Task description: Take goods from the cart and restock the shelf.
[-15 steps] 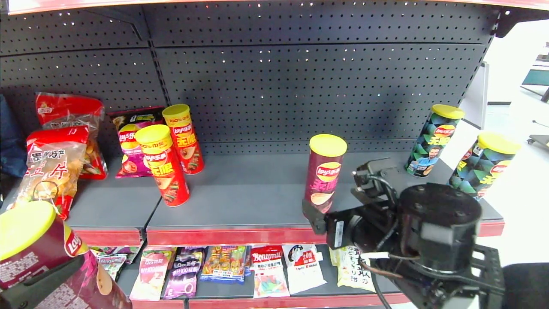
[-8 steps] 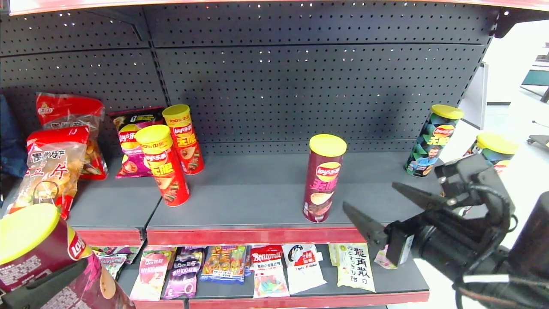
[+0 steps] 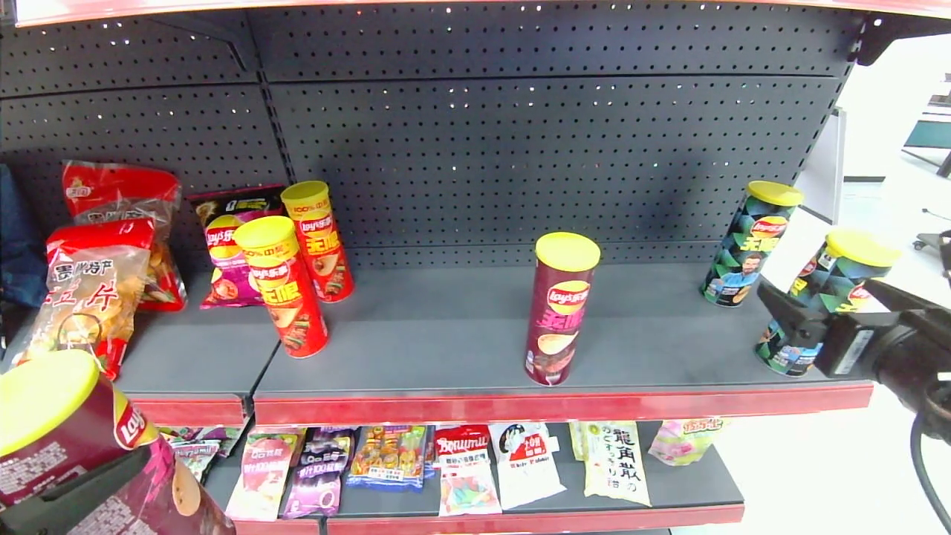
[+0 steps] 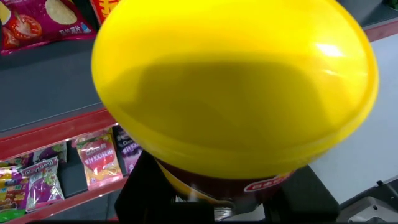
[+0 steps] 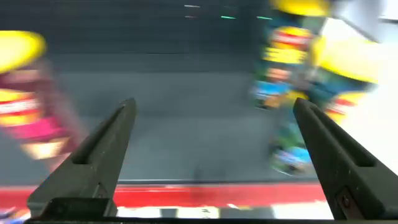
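Note:
A maroon chip can (image 3: 561, 308) with a yellow lid stands upright near the front of the grey shelf (image 3: 446, 349), with nothing touching it. My right gripper (image 3: 817, 293) is open at the shelf's right end, well right of that can and just in front of a green can (image 3: 854, 271). In the right wrist view the right gripper (image 5: 211, 109) has its fingers (image 5: 106, 149) spread wide with nothing between them. My left gripper (image 3: 96, 475) is low at the left, shut on a second maroon can (image 3: 59, 431). That can's yellow lid (image 4: 236, 87) looms large in the left wrist view.
Two red cans (image 3: 281, 286) and a purple bag (image 3: 226, 238) stand on the shelf's left part, beside red snack bags (image 3: 96, 282). Another green can (image 3: 750, 244) is at the back right. The lower shelf (image 3: 669, 483) carries several small packets. Bare shelf lies either side of the standing maroon can.
My right gripper has drawn back to the right, from the standing maroon can's base to the shelf's right end, its fingers apart. The left arm and its can have stayed put.

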`<state>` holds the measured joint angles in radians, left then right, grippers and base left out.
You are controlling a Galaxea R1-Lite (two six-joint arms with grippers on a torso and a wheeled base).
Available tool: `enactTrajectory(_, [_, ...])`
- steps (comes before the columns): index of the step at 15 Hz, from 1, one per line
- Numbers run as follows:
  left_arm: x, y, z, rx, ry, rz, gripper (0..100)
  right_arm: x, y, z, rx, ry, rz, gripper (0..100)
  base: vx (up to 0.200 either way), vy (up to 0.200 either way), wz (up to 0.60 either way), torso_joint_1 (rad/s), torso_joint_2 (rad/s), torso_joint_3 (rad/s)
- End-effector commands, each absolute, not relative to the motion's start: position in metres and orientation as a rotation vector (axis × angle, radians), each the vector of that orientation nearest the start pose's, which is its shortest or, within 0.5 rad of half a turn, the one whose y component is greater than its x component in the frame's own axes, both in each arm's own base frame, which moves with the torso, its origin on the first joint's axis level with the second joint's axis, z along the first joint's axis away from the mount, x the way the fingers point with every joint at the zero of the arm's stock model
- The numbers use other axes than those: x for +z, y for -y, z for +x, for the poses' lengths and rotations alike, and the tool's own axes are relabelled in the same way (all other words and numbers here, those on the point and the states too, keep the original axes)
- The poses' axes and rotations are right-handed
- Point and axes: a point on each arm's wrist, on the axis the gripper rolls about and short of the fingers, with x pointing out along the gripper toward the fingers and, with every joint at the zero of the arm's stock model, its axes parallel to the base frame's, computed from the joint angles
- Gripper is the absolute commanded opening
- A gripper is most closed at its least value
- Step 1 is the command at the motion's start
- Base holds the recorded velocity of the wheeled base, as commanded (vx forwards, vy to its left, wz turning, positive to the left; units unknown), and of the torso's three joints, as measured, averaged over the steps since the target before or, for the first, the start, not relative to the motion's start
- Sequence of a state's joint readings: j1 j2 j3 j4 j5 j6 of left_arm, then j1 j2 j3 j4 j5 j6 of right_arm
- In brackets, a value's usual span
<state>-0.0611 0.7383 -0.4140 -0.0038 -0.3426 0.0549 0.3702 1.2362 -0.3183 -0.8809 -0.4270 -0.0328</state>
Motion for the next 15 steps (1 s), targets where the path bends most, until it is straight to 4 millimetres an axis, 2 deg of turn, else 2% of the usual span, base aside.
enactTrajectory(1, [0.187,0.011,0.063,-0.410,-0.295,0.011,0,0.181,-0.021,0.143,-0.202,-0.023,-0.041,100,0.000,0.000,0.00,0.000,0.00,0.000])
enactTrajectory(5, [0.189,0.012,0.064,-0.439,-0.274,0.007,0,0.178,-0.006,0.116,-0.153,0.017,-0.069,100,0.000,0.000,0.00,0.000,0.00,0.000])
enactTrajectory(9, [0.189,0.013,0.065,-0.463,-0.276,0.003,0,0.163,-0.008,0.075,0.137,-0.101,-0.072,100,0.000,0.000,0.00,0.000,0.00,0.000])
enactTrajectory(10, [0.191,0.013,0.065,-0.468,-0.271,0.005,0,0.159,-0.005,0.068,0.109,-0.196,-0.073,100,0.000,0.000,0.00,0.000,0.00,0.000])
enactTrajectory(12, [0.191,0.013,0.064,-0.467,-0.264,0.005,0,0.159,0.006,0.065,-0.134,-0.275,-0.073,100,0.000,0.000,0.00,0.000,0.00,0.000])
enactTrajectory(13, [0.191,0.013,0.064,-0.467,-0.264,0.005,0,0.158,0.007,0.064,-0.176,-0.276,-0.070,100,0.000,0.000,0.00,0.000,0.00,0.000])
enactTrajectory(14, [0.191,0.013,0.065,-0.467,-0.260,0.005,0,0.150,0.009,0.050,-0.238,-0.244,-0.041,100,0.000,0.000,0.00,0.000,0.00,0.000])
enactTrajectory(15, [0.192,0.013,0.065,-0.467,-0.257,0.006,0,0.145,0.006,0.034,-0.209,-0.170,-0.039,100,0.000,0.000,0.00,0.000,0.00,0.000])
